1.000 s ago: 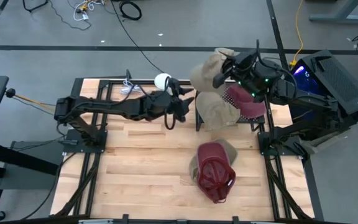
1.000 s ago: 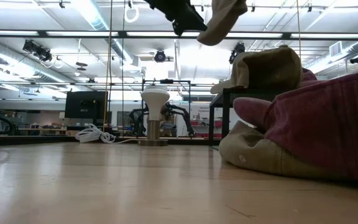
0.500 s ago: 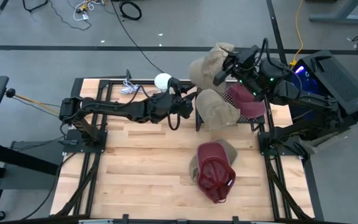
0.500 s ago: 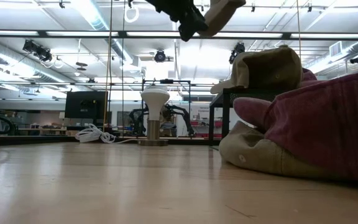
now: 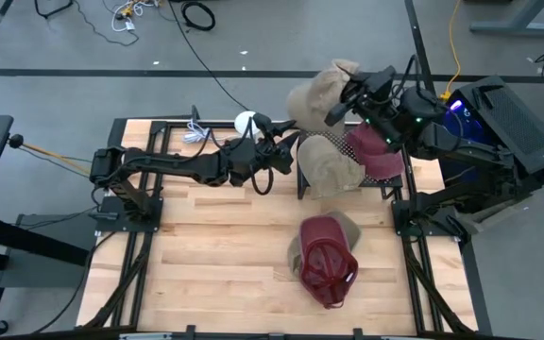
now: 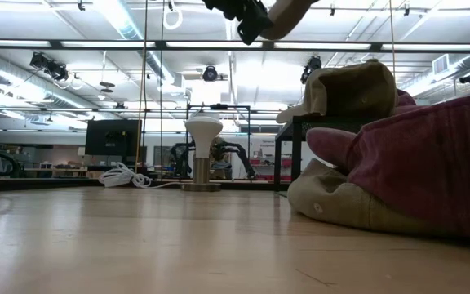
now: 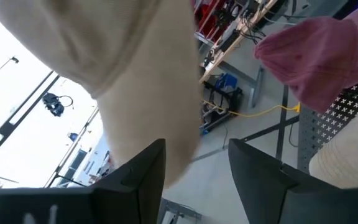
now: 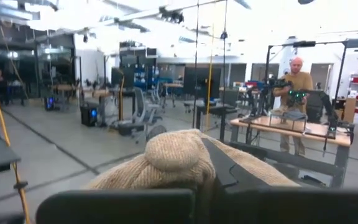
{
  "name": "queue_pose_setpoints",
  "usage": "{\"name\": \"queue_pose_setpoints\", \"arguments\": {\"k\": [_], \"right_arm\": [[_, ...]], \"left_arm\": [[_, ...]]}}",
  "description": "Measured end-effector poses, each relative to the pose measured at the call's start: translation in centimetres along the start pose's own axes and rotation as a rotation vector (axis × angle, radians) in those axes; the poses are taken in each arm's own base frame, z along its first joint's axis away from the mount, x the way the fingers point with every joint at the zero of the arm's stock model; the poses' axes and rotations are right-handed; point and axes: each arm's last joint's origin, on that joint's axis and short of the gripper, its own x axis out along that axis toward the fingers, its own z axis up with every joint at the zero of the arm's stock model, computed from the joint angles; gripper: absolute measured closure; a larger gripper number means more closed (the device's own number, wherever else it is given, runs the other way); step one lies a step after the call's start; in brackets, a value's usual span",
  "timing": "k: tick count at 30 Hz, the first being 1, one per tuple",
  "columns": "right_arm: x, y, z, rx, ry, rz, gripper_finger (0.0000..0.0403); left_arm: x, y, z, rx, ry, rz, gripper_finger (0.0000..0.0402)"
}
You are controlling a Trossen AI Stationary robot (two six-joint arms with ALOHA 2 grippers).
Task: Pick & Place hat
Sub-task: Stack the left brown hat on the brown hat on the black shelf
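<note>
Since 1 second ago my left gripper (image 5: 286, 151) has slid right, fingers apart, under the tan hat (image 5: 317, 94) that my right gripper (image 5: 348, 98) holds clamped at upper centre. I judge that next the left draws away open and the right keeps the hat.

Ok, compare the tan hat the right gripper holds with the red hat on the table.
The tan hat hangs in the air in the right gripper, beyond the table's far edge; the red hat lies on the wood. The tan one is plain cloth; the red one looks plain too. Both are caps.
</note>
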Motion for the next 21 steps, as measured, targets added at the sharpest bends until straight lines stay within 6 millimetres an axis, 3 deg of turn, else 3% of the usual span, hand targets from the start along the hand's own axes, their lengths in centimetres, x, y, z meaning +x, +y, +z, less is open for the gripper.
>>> {"name": "queue_pose_setpoints", "arguments": {"k": [13,21], "right_arm": [[0.0,0.1,0.3,0.101,-0.036,0.064,0.0401],[-0.1,0.0,1.0,0.148,-0.1,0.058,0.0401]], "left_arm": [[-0.1,1.4,0.5,0.021,0.001,0.133,0.022],[-0.1,1.3,0.4,0.085,0.006,0.127,0.022]]}}
